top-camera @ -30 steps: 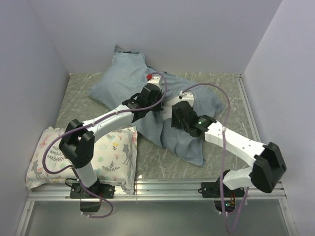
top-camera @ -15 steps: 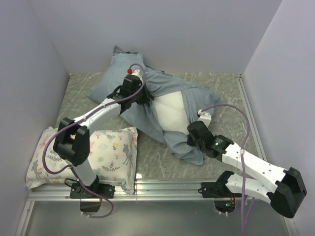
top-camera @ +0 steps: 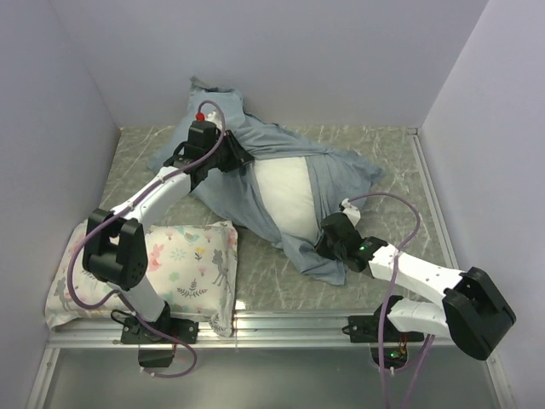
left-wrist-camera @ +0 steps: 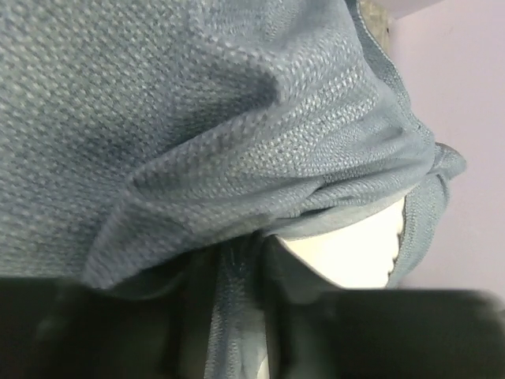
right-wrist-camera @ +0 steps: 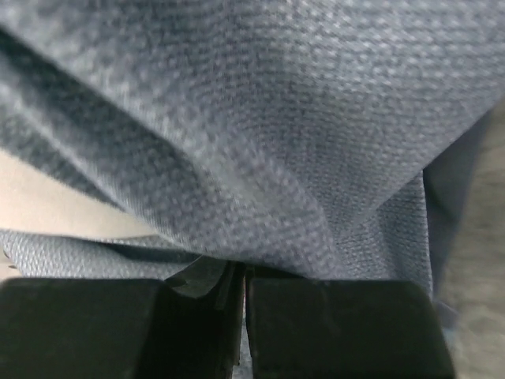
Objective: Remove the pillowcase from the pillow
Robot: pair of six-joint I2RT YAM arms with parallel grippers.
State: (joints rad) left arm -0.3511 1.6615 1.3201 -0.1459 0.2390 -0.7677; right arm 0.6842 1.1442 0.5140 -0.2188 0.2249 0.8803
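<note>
Left hand (top-camera: 232, 158) is letting go of, and right hand (top-camera: 324, 247) pinches, the slate-blue fabric pillowcase (top-camera: 345, 169) on opposite sides of the plump white pillow (top-camera: 285, 192).

The left claw (top-camera: 232, 158) sits at the far left part of the pillowcase (top-camera: 341, 170), its tip buried in a bunched fold of slate-blue cloth. To the right of that claw, and a little nearer the arm bases, the cloth gapes and the white pillow (top-camera: 285, 194) shows as a broad bare patch. The right claw (top-camera: 327, 242) is sunk into the near edge of the pillowcase, just on the near side of that patch. A flap of cloth beside it trails onto the grey marbled counter (top-camera: 400, 162). Well to the left of the right claw, by the left arm's base, lies a floral pillow (top-camera: 183, 260), its corner close to the pillowcase's edge.
</note>
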